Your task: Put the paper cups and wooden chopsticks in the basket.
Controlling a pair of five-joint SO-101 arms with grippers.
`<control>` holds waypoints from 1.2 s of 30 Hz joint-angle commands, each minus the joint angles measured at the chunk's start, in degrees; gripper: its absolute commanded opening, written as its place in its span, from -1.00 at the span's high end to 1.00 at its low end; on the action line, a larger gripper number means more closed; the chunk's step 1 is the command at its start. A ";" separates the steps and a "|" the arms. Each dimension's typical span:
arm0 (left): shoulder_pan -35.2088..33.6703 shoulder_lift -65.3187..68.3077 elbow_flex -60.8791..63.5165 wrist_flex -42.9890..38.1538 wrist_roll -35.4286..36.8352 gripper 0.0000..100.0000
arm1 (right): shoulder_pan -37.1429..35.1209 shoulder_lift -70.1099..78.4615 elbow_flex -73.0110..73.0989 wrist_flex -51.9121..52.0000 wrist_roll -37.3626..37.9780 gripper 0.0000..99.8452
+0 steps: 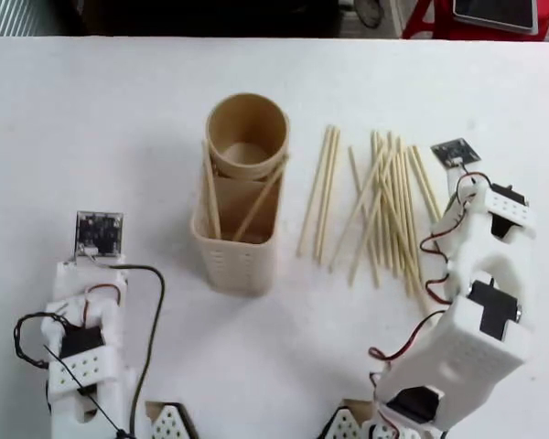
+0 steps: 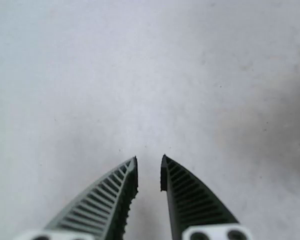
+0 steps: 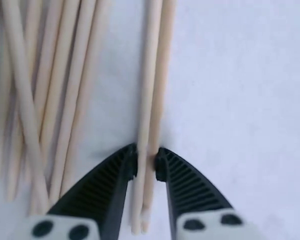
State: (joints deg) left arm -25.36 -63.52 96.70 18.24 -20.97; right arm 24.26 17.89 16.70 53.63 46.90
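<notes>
- Basket (image 1: 233,265): centre of the worktop (image 1: 91,119), its long axis running 12 to 6 in the high view.
- Paper cups (image 1: 247,146): nested, lying in the basket's 12 o'clock end, mouth up toward the camera. I judge this part of the task done.
- Chopsticks in basket (image 1: 259,206): 2, leaning across the basket below the cups.
- Loose chopsticks (image 1: 384,210): a spread at 3 o'clock of the basket, flat on the worktop, most lying roughly 12 to 6 and several crossed.
- Pair of chopsticks (image 3: 152,75): side by side, just apart from the main spread.
- Right hand (image 3: 146,162): closed around that pair near one end, 1 finger on each side. The sticks run straight ahead of the hand.
- Left hand (image 2: 149,172): fingers narrowly parted, nothing between them, over bare worktop at about 8 to 9 o'clock of the basket.
- Key relation: the right arm is the nearer to the sticks. The basket lies at 9 o'clock of the gripped pair, with the spread between.
</notes>
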 commanded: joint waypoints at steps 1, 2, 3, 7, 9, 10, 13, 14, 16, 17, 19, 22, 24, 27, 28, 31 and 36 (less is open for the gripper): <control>-0.48 -0.92 -0.09 0.09 -0.70 0.80 | 1.54 -8.31 -0.09 2.42 -2.11 0.96; -0.48 -0.92 -0.09 0.09 -0.70 0.80 | 2.15 -10.59 0.44 2.42 -2.46 0.96; -0.48 -0.92 -0.09 0.09 -0.70 0.80 | 2.59 -12.70 1.23 2.42 -2.55 0.96; -0.48 -0.92 -0.09 0.09 -0.70 0.80 | 3.03 -21.41 6.86 2.07 -2.37 0.96; -0.48 -0.92 -0.09 0.09 -0.70 0.80 | 2.86 -25.89 9.85 2.07 -2.37 0.96; -0.48 -0.92 -0.09 0.09 -0.70 0.80 | 2.68 -28.18 11.25 2.07 -2.37 0.96; -0.48 -0.92 -0.09 0.09 -0.70 0.80 | 2.68 -35.65 15.03 2.07 -2.64 0.96; -0.48 -0.92 -0.09 0.09 -0.70 0.80 | 2.59 -37.93 16.09 2.07 -2.46 0.96; -0.48 -0.92 -0.09 0.09 -0.70 0.80 | 2.33 -41.27 17.58 2.07 -2.37 0.96; -0.48 -0.92 -0.09 0.09 -0.70 0.80 | 2.07 -41.98 18.02 2.07 -2.37 0.96; -0.48 -0.92 -0.09 0.09 -0.70 0.80 | 1.71 -41.36 17.93 1.98 -2.37 0.94; -0.48 -0.92 -0.09 0.09 -0.70 0.80 | -0.57 -37.85 17.67 0.84 -2.55 0.78; -0.48 -0.92 -0.09 0.09 -0.70 0.80 | -2.07 -34.24 15.91 0.75 -2.46 0.67; -0.48 -0.92 -0.09 0.09 -0.70 0.80 | -2.51 -26.95 10.37 0.84 -2.37 0.53; -0.48 -0.92 -0.09 0.09 -0.70 0.80 | -2.59 -23.78 8.18 1.19 -2.29 0.49; -0.48 -0.92 -0.09 0.09 -0.70 0.80 | -2.77 -14.29 1.58 3.30 -2.20 0.44; -0.48 -0.92 -0.09 0.09 -0.70 0.80 | -6.90 -4.26 -1.93 6.46 2.55 0.41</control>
State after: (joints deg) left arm -25.36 -63.52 96.70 18.24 -20.97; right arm 19.87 11.03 18.11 58.90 47.43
